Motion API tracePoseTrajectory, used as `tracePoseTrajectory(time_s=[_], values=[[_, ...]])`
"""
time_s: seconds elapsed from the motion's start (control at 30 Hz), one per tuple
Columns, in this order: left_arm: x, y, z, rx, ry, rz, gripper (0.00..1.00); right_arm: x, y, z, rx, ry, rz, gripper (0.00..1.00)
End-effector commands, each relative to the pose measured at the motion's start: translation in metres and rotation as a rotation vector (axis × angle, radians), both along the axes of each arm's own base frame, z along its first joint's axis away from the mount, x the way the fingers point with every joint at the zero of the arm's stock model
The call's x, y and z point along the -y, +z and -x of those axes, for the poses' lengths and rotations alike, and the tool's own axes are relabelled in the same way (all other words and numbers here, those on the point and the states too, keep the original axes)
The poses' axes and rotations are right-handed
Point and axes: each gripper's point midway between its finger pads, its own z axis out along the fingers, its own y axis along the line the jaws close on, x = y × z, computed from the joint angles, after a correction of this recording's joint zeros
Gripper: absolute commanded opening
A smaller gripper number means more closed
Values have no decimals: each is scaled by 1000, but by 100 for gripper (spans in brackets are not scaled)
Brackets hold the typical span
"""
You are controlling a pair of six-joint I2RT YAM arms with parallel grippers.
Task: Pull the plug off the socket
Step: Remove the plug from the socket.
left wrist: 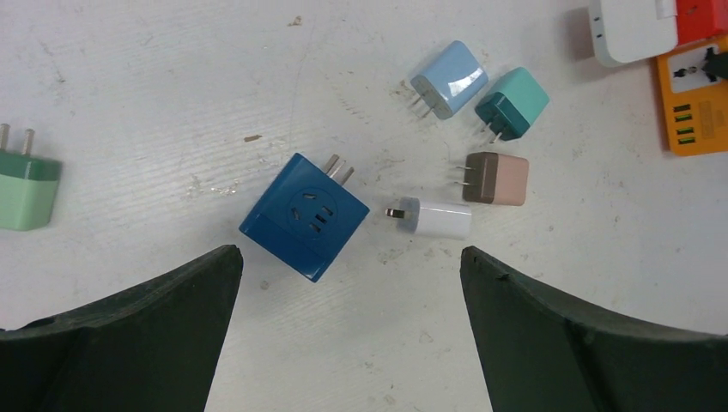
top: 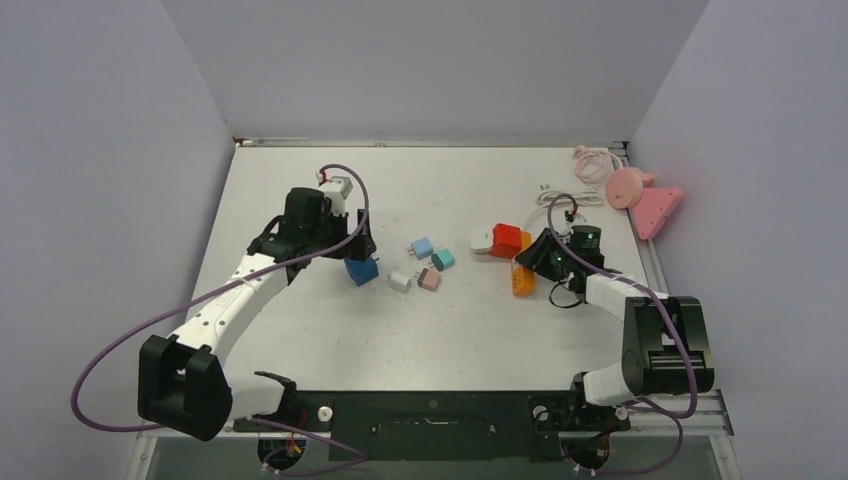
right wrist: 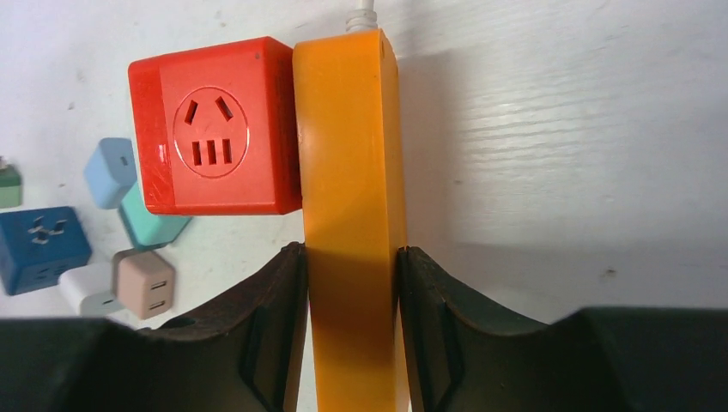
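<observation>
Grip on the right: right end effector (right wrist: pixel 350 255) was closed narrow on the orange power strip (right wrist: pixel 348 172), with one black finger pressed flat on each long side near its middle. The strip was a smooth, glossy plastic bar with rounded edges. A white cable (right wrist: pixel 362 12) left its far end.

The red cube plug (right wrist: pixel 215 129) sat tight against the strip's left face, touching along a full side. It was boxy matte plastic with a round recessed outlet and slots facing the wrist camera. In the top view the pair lay right of centre on the counter (top: pixel 420 340), just beside a white adapter (top: pixel 482 238).

Left end effector (left wrist: pixel 348 255) was spread wide with nothing between its fingers. It hung over a dark blue cube adapter (left wrist: pixel 305 215) lying tilted on the counter, metal prongs pointing far-right.

Small rounded chargers were clustered near it, apart from each other:
- light blue charger (left wrist: pixel 451 79)
- teal charger (left wrist: pixel 513 103)
- dusty pink charger (left wrist: pixel 498 178)
- white charger (left wrist: pixel 438 219)

A green charger (left wrist: pixel 26 190) lay at the left edge of that view. The counter surface was white, scuffed and faintly grained.
</observation>
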Motion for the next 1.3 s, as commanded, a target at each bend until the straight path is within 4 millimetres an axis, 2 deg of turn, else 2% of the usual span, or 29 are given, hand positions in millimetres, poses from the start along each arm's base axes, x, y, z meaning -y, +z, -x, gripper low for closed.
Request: tracePoseTrajectory(time_s=[0.0, 0.2, 0.33, 0.47, 0.53, 0.63, 0.8, 1.03, 1.2, 1.27], values=[[36, 29, 4, 110, -138, 113, 96, -51, 40, -12, 159, 160, -184, 5], [98, 52, 14, 110, -297, 348, 96, -103, 70, -12, 313, 349, -247, 5], [128, 62, 4, 74, -339, 486, 96, -129, 92, -5, 415, 417, -362, 5], [144, 49, 0, -12, -355, 570, 99, -146, 86, 5, 424, 445, -411, 5], [151, 44, 3, -43, -374, 613, 92, -153, 79, 8, 411, 463, -436, 5], [155, 34, 4, -73, -376, 621, 84, -161, 75, 15, 406, 487, -477, 5], [149, 12, 0, -126, -322, 569, 74, -167, 67, 16, 392, 496, -475, 5], [138, -16, -4, -197, -229, 496, 70, -169, 63, 18, 385, 500, -455, 5], [142, -17, -3, -219, -232, 522, 70, -172, 61, 19, 383, 510, -440, 5], [146, -13, -2, -218, -248, 563, 64, -173, 60, 20, 382, 517, -426, 5]])
